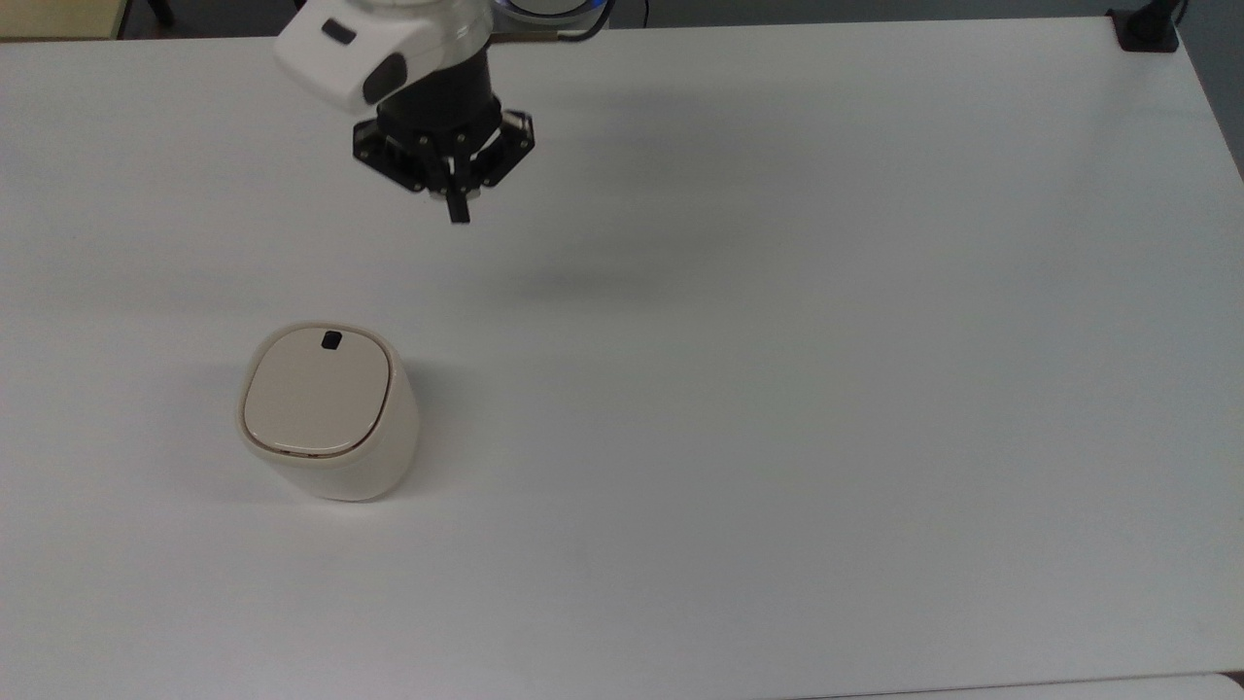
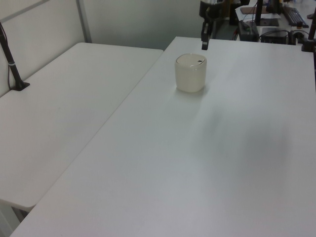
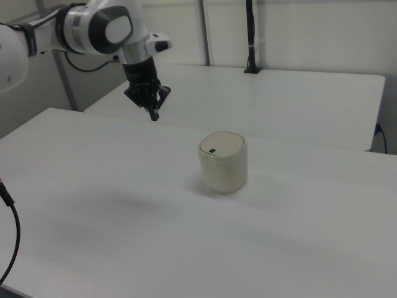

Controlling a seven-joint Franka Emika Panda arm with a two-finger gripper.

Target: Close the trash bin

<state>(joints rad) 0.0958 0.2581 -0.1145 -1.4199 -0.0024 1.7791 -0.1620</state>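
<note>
Standing on the white desk toward the top view's left, the trash bin has its lid flat and shut; the tool hangs well apart above, fingers clenched together, grasping nothing.

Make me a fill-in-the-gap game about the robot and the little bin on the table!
1. The lid of the trash bin is ____.
2. The small mark on the lid is coloured ____.
3. The gripper is holding ____.
4. The bin stands on a ____ table.

Missing words: shut; black; nothing; white
</note>
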